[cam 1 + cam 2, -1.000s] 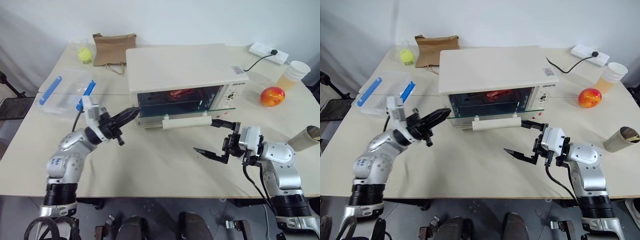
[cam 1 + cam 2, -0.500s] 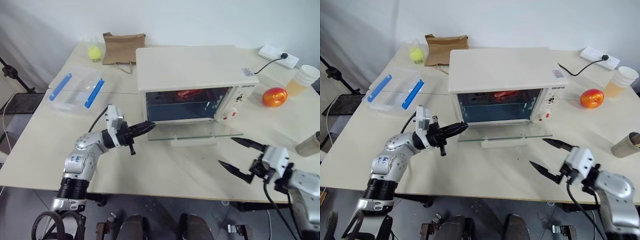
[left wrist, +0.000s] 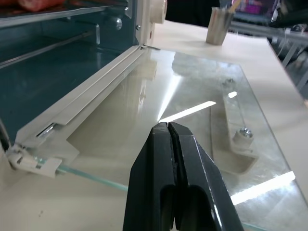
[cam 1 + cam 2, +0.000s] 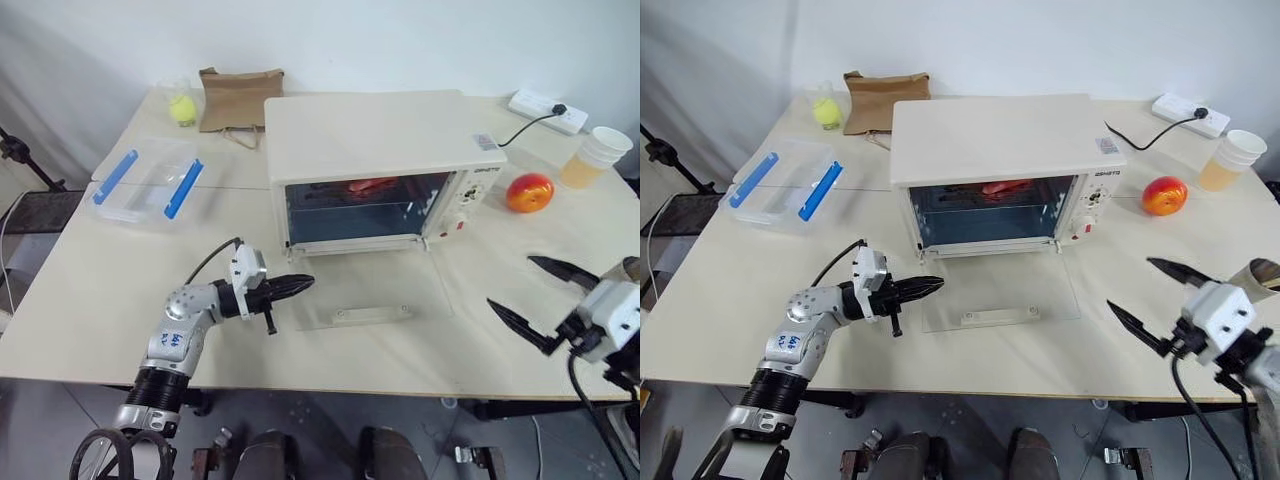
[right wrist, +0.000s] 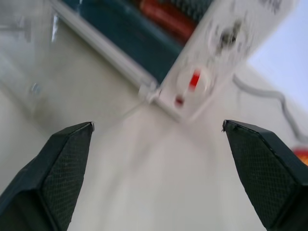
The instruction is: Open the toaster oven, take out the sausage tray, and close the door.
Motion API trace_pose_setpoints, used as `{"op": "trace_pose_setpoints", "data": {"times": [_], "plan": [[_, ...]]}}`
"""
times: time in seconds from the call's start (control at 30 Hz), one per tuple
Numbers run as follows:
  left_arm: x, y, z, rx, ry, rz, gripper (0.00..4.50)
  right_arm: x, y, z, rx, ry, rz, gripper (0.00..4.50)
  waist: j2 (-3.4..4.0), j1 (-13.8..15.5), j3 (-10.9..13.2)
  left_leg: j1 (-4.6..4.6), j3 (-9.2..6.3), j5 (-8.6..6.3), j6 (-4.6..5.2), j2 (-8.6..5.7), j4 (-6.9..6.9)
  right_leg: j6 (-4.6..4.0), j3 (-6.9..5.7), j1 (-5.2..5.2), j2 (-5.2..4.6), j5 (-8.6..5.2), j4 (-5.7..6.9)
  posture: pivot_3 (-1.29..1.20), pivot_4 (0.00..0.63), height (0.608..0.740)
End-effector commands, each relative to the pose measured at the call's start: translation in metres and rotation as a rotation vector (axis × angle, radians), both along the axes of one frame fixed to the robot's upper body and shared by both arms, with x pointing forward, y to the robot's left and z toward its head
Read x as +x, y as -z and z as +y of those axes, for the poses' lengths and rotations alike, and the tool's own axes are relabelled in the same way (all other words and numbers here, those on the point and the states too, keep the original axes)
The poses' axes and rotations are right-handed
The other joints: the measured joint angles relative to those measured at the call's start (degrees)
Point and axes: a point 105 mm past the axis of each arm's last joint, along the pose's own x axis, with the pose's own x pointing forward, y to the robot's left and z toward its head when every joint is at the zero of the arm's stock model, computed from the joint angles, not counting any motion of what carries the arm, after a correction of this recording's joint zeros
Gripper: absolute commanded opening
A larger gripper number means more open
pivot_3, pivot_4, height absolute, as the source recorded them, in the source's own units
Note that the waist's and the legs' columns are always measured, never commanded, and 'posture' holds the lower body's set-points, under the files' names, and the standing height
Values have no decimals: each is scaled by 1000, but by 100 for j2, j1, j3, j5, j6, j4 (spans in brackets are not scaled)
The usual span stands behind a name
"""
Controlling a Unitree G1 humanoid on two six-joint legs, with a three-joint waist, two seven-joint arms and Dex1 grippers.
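The cream-white toaster oven (image 4: 370, 130) stands mid-table with its glass door (image 4: 365, 290) swung fully down, flat above the tabletop, bar handle (image 4: 372, 315) at the near edge. Inside, on the upper rack, sits the sausage tray (image 4: 368, 186), its red sausages showing. My left gripper (image 4: 300, 284) is shut with nothing in it, its tip at the door's left edge; the left wrist view has the closed fingertips (image 3: 167, 126) just over the glass (image 3: 192, 96). My right gripper (image 4: 510, 281) stands open and empty to the right of the door, facing the oven's knob side (image 5: 194, 79).
A clear box with blue clips (image 4: 148, 180), a yellow-green ball (image 4: 181, 108) and a brown paper bag (image 4: 238, 95) sit at the back left. To the oven's right are an orange-red fruit (image 4: 529, 192), a cup of drink (image 4: 596, 158), a power strip (image 4: 545, 108) and a paper cup (image 4: 628, 270).
The door has swung from half open down to flat. My left gripper sank with it, staying shut. My right gripper drew away to the right, still open. The camera also shifted.
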Motion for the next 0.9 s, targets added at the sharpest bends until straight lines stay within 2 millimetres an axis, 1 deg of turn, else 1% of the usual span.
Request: {"op": "trace_pose_setpoints", "data": {"times": [0.03,0.07,0.13,0.17,0.2,0.27,0.37,0.4,0.43,0.5,0.57,0.7,0.83,0.87,0.9], "plan": [[-5,1,7,-50,-29,-4,397,22,-9,34,-81,8,-72,4500,1,-51,0,0,0,0,0,0,1,0,0,-1,-3,0,4,0,150,740],[-7,-3,10,-76,-33,-11,538,27,-12,47,-91,-28,-102,4500,1,-47,-1,1,1,0,0,2,1,-1,0,-3,-2,0,6,0,150,740],[-12,-13,20,-134,-64,-45,1065,33,-16,75,-99,-117,-143,4500,3,-79,1,1,0,0,-1,5,1,-1,-2,-6,-2,-1,11,0,150,740],[-17,-21,32,-176,-102,-69,1389,44,-17,89,-138,-123,-186,4500,3,-107,1,-2,-1,0,-1,7,1,-3,-3,-7,-2,-1,11,0,150,740],[-21,-26,40,-203,-130,-85,1694,52,-19,99,-169,-123,-216,4500,0,-173,3,-1,0,0,-1,7,1,-3,-3,-10,-1,-1,15,0,150,740],[-27,-33,52,-221,-177,-114,2288,64,-24,113,-226,-113,-291,4500,1,-182,4,-6,-1,0,-1,7,2,-3,-4,-14,-3,-2,19,0,150,740],[-35,-41,65,-247,-221,-119,3246,78,-28,127,-283,-95,-374,4500,1,-163,4,-6,-13,0,-1,2,2,-2,-11,-8,-8,-1,21,0,150,740],[-38,-44,69,-257,-239,-119,3554,84,-27,131,-319,-83,-387,4500,1,-161,4,-7,-12,0,-1,-2,3,-1,-11,-8,-11,-1,19,0,150,740],[-42,-48,72,-262,-263,-124,3836,98,-26,137,-364,-53,-402,4500,1,-172,4,-9,-15,0,0,-8,3,0,-10,-8,-16,0,20,0,150,740],[-50,-52,73,-258,-285,-124,3836,119,-24,149,-442,-17,-427,4500,-3,-226,6,-9,-8,0,0,-8,4,2,-9,-6,-18,1,15,0,150,740],[-52,-54,71,-253,-294,-129,3836,132,-21,152,-488,19,-432,4500,-3,-236,6,-8,-5,0,1,-4,3,1,-10,-10,-17,0,18,0,150,740],[-55,-55,65,-249,-290,-132,3836,148,-24,158,-513,57,-465,4500,-1,-199,7,-9,-16,2,-4,1,1,-3,-23,-11,-10,-2,29,0,150,740],[-56,-56,61,-250,-286,-136,3836,156,-21,163,-529,57,-462,4500,-1,-222,8,-13,-12,2,-4,-1,1,-2,-21,-11,-11,-1,21,0,150,740],[-56,-56,60,-251,-286,-136,3869,157,-22,165,-527,58,-468,4117,0,-224,8,-13,-12,2,-4,0,1,-2,-23,-11,-10,-1,21,0,150,740],[-56,-56,59,-251,-284,-136,3869,158,-21,166,-529,56,-465,3861,0,-227,7,-13,-12,2,-4,0,0,-2,-23,-11,-10,-1,22,0,150,740]]}}
